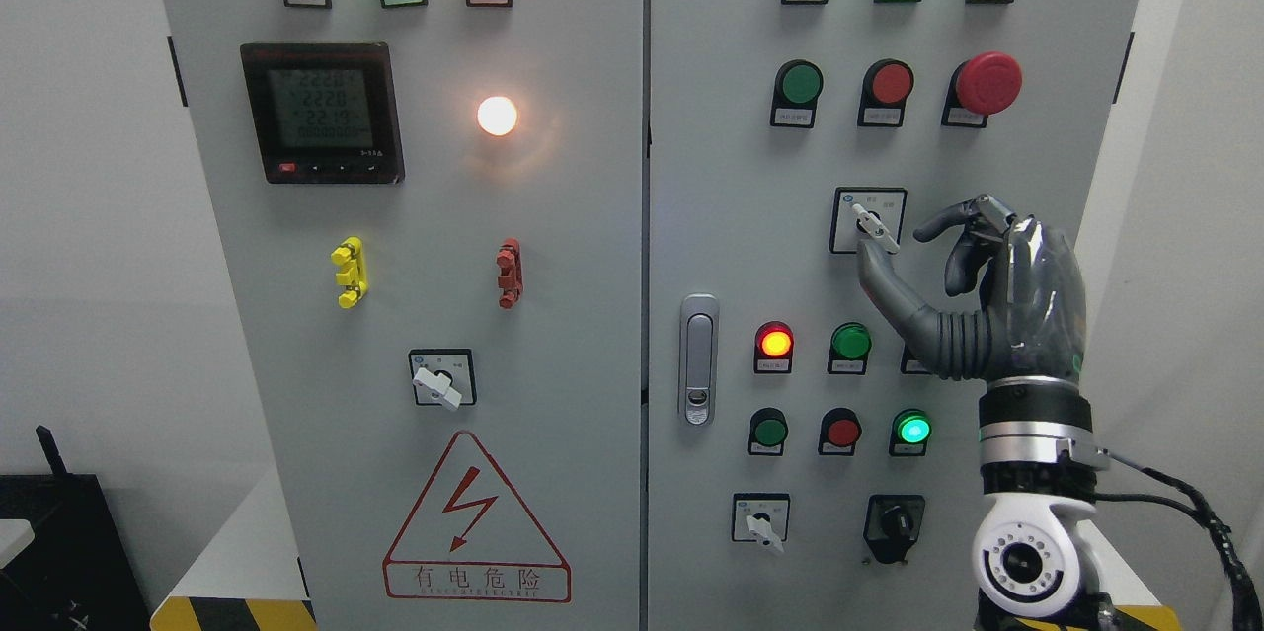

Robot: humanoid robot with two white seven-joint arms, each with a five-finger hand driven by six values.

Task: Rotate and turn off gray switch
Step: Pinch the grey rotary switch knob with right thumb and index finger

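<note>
The right hand point(987, 300) stands upright on its wrist, rising from the lower right, palm toward the panel point(731, 216). Its fingers are loosely curled and grasp nothing; the thumb tip touches the lower end of the gray switch point(873, 224), whose lever tilts down to the right. The switch sits mid-right on the panel, below the red mushroom button point(987, 83).

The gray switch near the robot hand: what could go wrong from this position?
1. The right hand has its thumb just below the gray switch lever and the index finger apart from it; the pinch may close beside the lever and slip.
2. The red mushroom button sits above; a hand that drifts up could press it.
3. The base of the thumb hides a button below.
</note>
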